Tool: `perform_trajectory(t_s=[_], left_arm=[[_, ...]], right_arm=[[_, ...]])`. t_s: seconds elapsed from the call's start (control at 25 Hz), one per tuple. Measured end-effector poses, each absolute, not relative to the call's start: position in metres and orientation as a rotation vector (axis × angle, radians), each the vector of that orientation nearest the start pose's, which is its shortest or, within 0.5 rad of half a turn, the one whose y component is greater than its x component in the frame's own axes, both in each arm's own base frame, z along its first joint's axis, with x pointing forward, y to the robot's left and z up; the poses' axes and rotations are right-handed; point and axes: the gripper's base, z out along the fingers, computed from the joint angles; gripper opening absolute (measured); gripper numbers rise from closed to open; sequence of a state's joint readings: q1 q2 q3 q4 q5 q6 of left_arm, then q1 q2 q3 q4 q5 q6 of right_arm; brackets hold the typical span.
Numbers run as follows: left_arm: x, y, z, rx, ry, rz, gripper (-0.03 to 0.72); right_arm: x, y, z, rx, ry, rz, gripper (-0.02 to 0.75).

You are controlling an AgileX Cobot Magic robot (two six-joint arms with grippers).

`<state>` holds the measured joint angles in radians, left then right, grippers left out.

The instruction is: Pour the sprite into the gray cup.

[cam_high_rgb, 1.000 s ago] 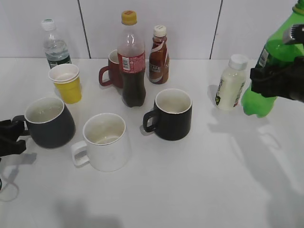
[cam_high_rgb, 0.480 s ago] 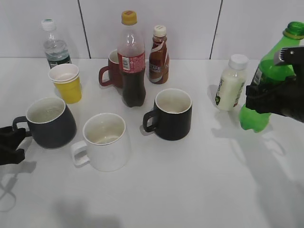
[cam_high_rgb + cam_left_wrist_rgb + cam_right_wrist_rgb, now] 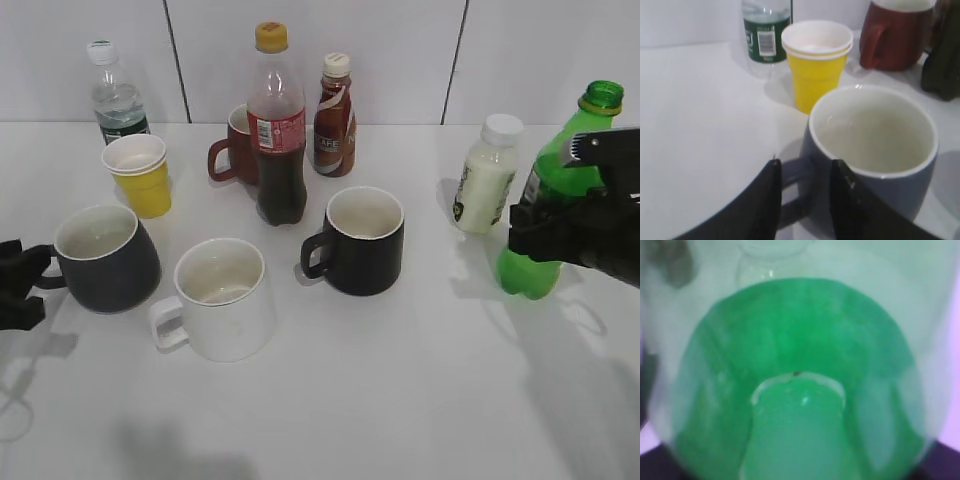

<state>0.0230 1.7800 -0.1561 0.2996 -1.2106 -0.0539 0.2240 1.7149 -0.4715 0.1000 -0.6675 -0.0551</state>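
The gray cup (image 3: pixel 105 258) stands at the left, white inside and empty; it fills the left wrist view (image 3: pixel 875 150). My left gripper (image 3: pixel 22 285) is at its loop handle (image 3: pixel 796 172), with one finger on each side of the handle and a gap still showing, so it is open (image 3: pixel 807 167). My right gripper (image 3: pixel 565 235) is shut on the sprite (image 3: pixel 555 190), a green capped bottle held leaning, its base low by the table at the right. The bottle's green body fills the right wrist view (image 3: pixel 797 340) and hides the fingers.
A white mug (image 3: pixel 222 298) and a black mug (image 3: pixel 362 240) stand between the two arms. Behind are a cola bottle (image 3: pixel 277 125), a red mug (image 3: pixel 235 148), a brown drink bottle (image 3: pixel 335 105), a yellow cup (image 3: pixel 140 175) and a water bottle (image 3: pixel 115 95). A white milk bottle (image 3: pixel 488 175) stands beside the sprite.
My right gripper has carried the sprite down and to the left, and the bottle stands less tilted. My left gripper has shifted slightly at the gray cup's handle; the cup stays put.
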Motion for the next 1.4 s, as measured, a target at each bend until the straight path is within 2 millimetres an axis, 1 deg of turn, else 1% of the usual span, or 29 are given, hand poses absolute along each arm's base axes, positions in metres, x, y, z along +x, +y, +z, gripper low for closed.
perform_trajectory(t_s=[0.04, 0.16, 0.24, 0.36, 0.44, 0.52, 0.6, 0.68, 0.76, 0.84, 0.88, 0.92, 0.96, 1.04, 1.08, 1.16, 1.2, 1.32, 1.36, 1.4], left_arm=[[0.209, -0.020, 0.115, 0.220, 1.880, -0.213, 0.259], [0.208, -0.021, 0.124, 0.227, 1.837, -0.208, 0.259], [0.208, -0.021, 0.133, 0.229, 1.795, -0.200, 0.259], [0.206, -0.021, 0.151, 0.197, 1.718, -0.219, 0.259], [0.201, -0.020, 0.166, 0.145, 1.695, -0.249, 0.259], [0.195, -0.018, 0.179, 0.115, 1.740, -0.235, 0.259], [0.187, -0.014, 0.202, 0.070, 1.776, -0.202, 0.259], [0.174, -0.008, 0.230, -0.007, 1.840, -0.142, 0.259], [0.147, -0.002, 0.276, -0.079, 1.801, -0.088, 0.259], [0.118, 0.004, 0.307, -0.148, 1.812, -0.045, 0.262], [0.101, 0.007, 0.318, -0.185, 1.828, -0.022, 0.269], [0.084, 0.010, 0.324, -0.219, 1.847, -0.003, 0.281], [0.072, 0.013, 0.326, -0.250, 1.875, 0.012, 0.298], [0.049, 0.016, 0.322, -0.296, 1.924, 0.034, 0.330], [0.041, 0.017, 0.317, -0.311, 1.974, 0.052, 0.345], [0.027, 0.018, 0.308, -0.288, 2.069, 0.090, 0.362], [0.022, 0.018, 0.304, -0.271, 2.110, 0.097, 0.367], [0.014, 0.016, 0.298, -0.195, 2.158, 0.122, 0.370], [0.014, 0.016, 0.295, -0.185, 2.166, 0.120, 0.370], [0.014, 0.016, 0.294, -0.178, 2.174, 0.119, 0.370]], right_arm=[[0.273, 0.056, 0.133, -0.167, 2.047, 0.088, 0.451], [0.271, 0.056, 0.137, -0.172, 2.023, 0.090, 0.616], [0.271, 0.057, 0.153, -0.183, 1.970, 0.099, 0.657], [0.274, 0.059, 0.187, -0.196, 1.912, 0.107, 0.669], [0.275, 0.060, 0.223, -0.221, 1.864, 0.099, 0.671], [0.271, 0.060, 0.266, -0.235, 1.813, 0.101, 0.671], [0.261, 0.058, 0.309, -0.239, 1.767, 0.110, 0.671], [0.244, 0.055, 0.350, -0.243, 1.729, 0.120, 0.669], [0.224, 0.052, 0.371, -0.260, 1.751, 0.123, 0.659], [0.203, 0.048, 0.380, -0.272, 1.795, 0.130, 0.648], [0.194, 0.046, 0.380, -0.280, 1.829, 0.133, 0.641], [0.185, 0.045, 0.378, -0.292, 1.882, 0.137, 0.633], [0.173, 0.043, 0.377, -0.303, 1.939, 0.142, 0.627], [0.153, 0.039, 0.376, -0.307, 2.013, 0.155, 0.615], [0.138, 0.036, 0.374, -0.306, 2.066, 0.164, 0.610], [0.118, 0.032, 0.370, -0.302, 2.135, 0.176, 0.601], [0.104, 0.029, 0.365, -0.305, 2.179, 0.179, 0.596], [0.066, 0.020, 0.345, -0.275, 2.220, 0.177, 0.593], [0.054, 0.015, 0.332, -0.250, 2.245, 0.161, 0.593], [0.043, 0.011, 0.322, -0.232, 2.253, 0.144, 0.592]])
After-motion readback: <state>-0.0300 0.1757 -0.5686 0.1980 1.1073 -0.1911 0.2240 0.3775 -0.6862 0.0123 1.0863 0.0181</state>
